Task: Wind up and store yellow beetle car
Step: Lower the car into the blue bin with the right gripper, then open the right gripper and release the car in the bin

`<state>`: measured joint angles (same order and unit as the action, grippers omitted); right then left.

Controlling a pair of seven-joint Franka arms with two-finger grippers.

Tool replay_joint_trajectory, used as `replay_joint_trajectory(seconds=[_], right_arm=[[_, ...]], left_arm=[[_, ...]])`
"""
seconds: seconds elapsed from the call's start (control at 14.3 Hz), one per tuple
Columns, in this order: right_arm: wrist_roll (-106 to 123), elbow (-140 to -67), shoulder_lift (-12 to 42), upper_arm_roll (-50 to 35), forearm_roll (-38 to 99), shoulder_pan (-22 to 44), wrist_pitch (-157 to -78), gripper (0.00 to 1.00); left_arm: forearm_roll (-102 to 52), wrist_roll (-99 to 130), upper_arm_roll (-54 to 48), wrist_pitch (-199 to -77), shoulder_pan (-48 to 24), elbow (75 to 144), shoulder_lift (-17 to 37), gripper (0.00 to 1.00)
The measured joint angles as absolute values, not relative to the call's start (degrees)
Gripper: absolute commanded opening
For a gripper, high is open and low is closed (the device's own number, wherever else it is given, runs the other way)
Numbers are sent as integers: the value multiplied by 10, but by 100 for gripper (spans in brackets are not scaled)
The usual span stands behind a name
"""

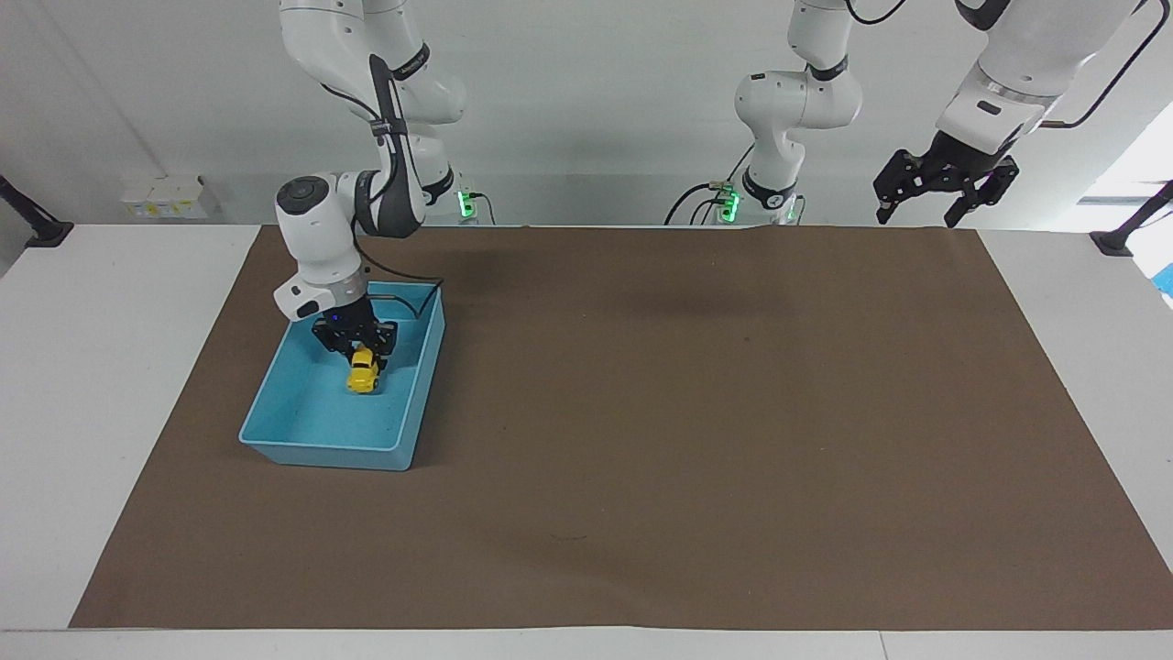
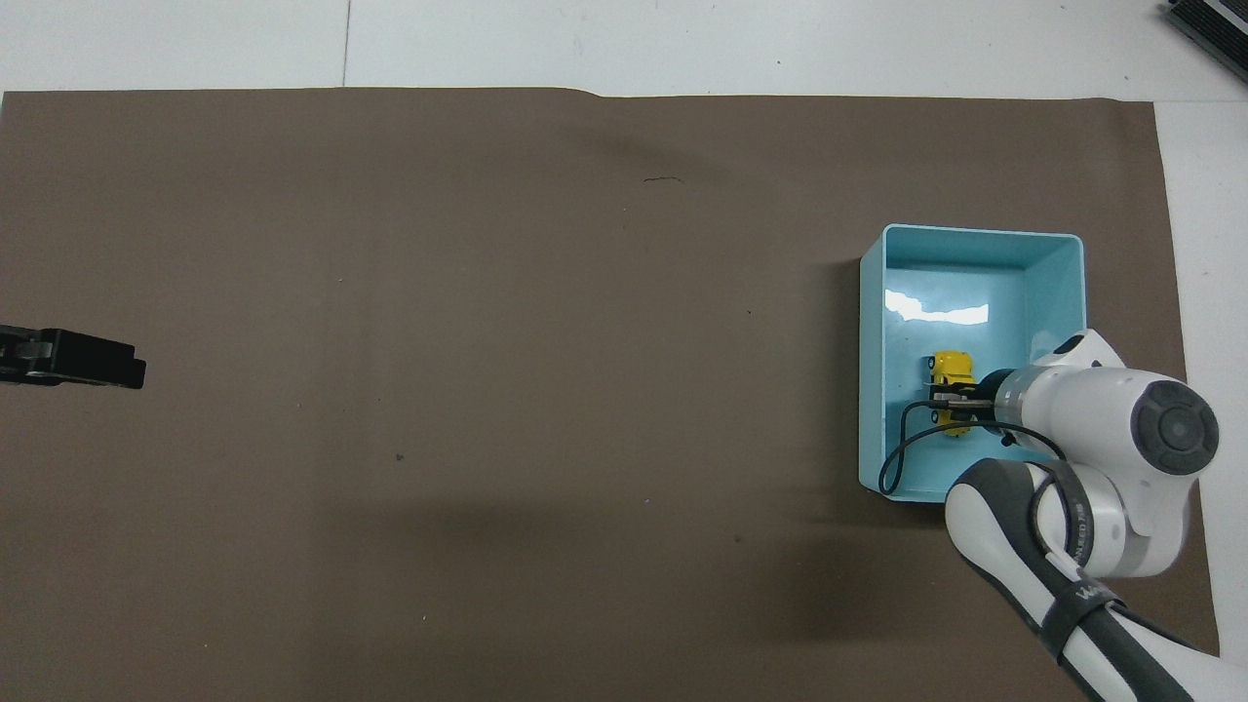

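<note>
The yellow beetle car (image 1: 364,374) is tiny and bright yellow, held in my right gripper (image 1: 360,354), which is shut on it. The gripper reaches down inside the blue bin (image 1: 321,451) and holds the car low, close to the bin's floor; I cannot tell whether it touches. In the overhead view the car (image 2: 953,368) shows under the right gripper (image 2: 951,398), in the half of the bin (image 2: 975,234) nearer the robots. My left gripper (image 1: 944,188) is open and empty, waiting raised at the left arm's end of the table; its tip also shows in the overhead view (image 2: 73,358).
A brown mat (image 1: 687,412) covers most of the white table (image 1: 110,367). The bin stands on the mat toward the right arm's end. A black cable (image 2: 902,448) from the right wrist loops over the bin's wall.
</note>
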<state>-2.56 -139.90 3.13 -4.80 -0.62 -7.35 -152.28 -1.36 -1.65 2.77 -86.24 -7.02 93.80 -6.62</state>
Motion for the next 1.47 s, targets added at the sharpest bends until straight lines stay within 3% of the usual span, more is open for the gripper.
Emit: replay_joint_trajectory(seconds=[0.21, 0.28, 0.35, 0.42, 0.84, 1.47], right_arm=[[-21, -1399, 40, -48, -6, -74, -1539, 0], [-20, -1400, 42, -48, -6, -74, -1543, 31], [-20, -1400, 44, -48, -6, -74, -1546, 87], [-20, -1400, 44, -48, -6, -74, -1547, 100], [-19, -1390, 45, -48, -6, -74, -1540, 100], [-28, -1242, -6, -48, -6, -79, -1298, 100]], left_arm=[[-14, -17, 28, -862, -70, 938, -66, 100], [-14, -17, 28, -862, -70, 938, -66, 100], [-14, -17, 28, -862, -70, 938, -66, 100], [-14, -17, 28, -862, -70, 938, -66, 100], [-14, -17, 28, -862, -70, 938, -66, 100], [-14, -17, 28, -862, -70, 938, -66, 100]])
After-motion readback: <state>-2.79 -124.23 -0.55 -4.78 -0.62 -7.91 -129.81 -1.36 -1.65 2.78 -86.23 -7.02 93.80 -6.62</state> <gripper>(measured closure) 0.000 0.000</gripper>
